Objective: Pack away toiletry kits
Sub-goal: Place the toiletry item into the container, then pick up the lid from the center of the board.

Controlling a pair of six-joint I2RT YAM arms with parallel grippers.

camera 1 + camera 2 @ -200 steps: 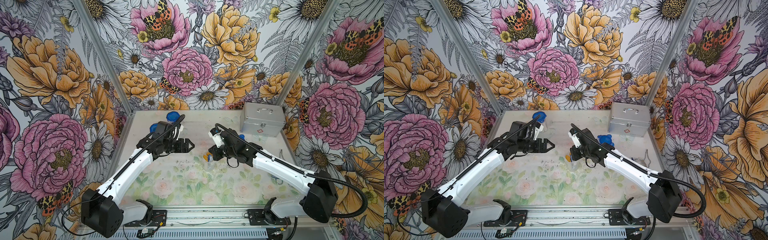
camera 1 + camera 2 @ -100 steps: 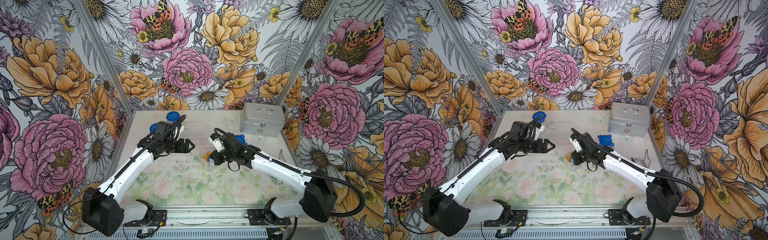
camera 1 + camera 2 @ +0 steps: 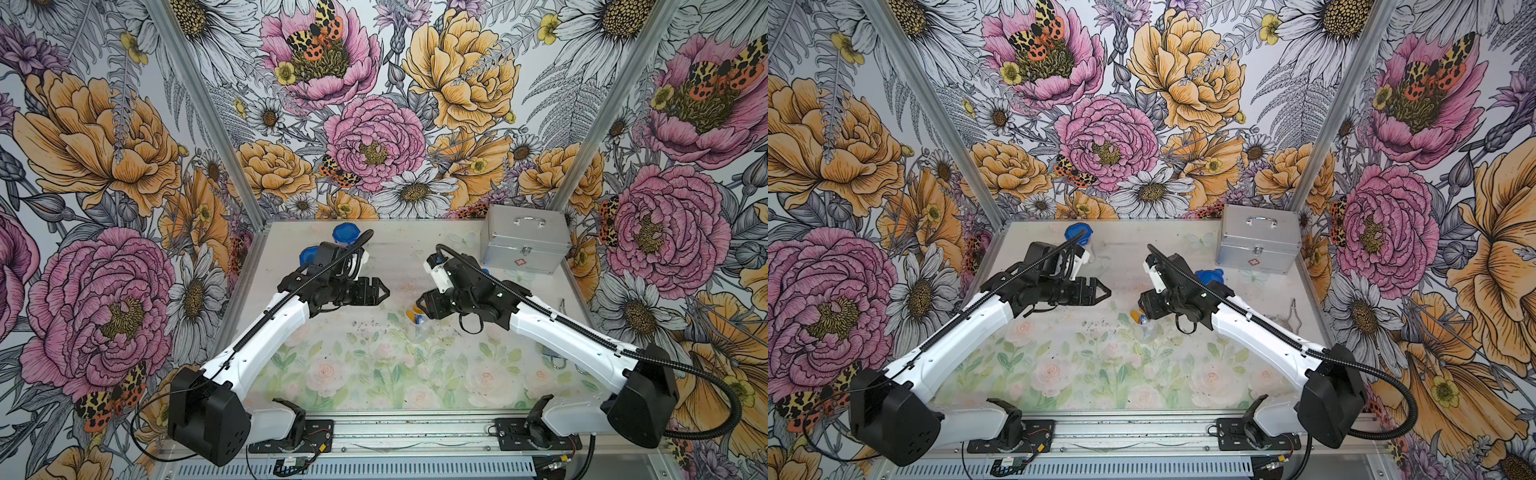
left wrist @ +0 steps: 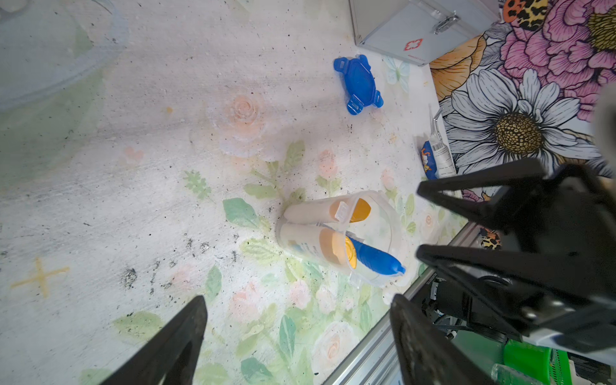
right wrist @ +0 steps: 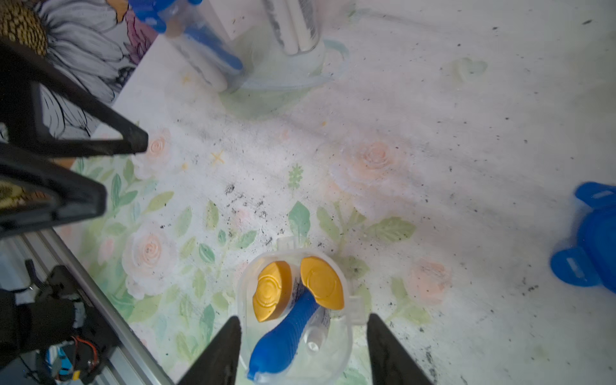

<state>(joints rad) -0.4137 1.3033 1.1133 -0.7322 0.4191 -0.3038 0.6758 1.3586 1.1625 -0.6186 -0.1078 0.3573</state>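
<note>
Right wrist view: the open cup stands upright mid-table. It holds two gold-capped bottles, a blue toothbrush and a small toothpaste tube. I read the right gripper as spread, one finger on either side of the rim, pinching nothing. I cannot tell from here whether they touch the rim. The left wrist view settles it: the fingertips stop just short of the cup wall.

The left gripper is spread wide and empty over bare table, facing the cup.

In both top views the right wrist hides most of the cup, and I see only a gold-and-blue speck. The loose blue lid lies flat between the cup and the silver case. In a top view it peeks out behind the right arm. A top view shows two lidded cups in the far-left corner.
</note>
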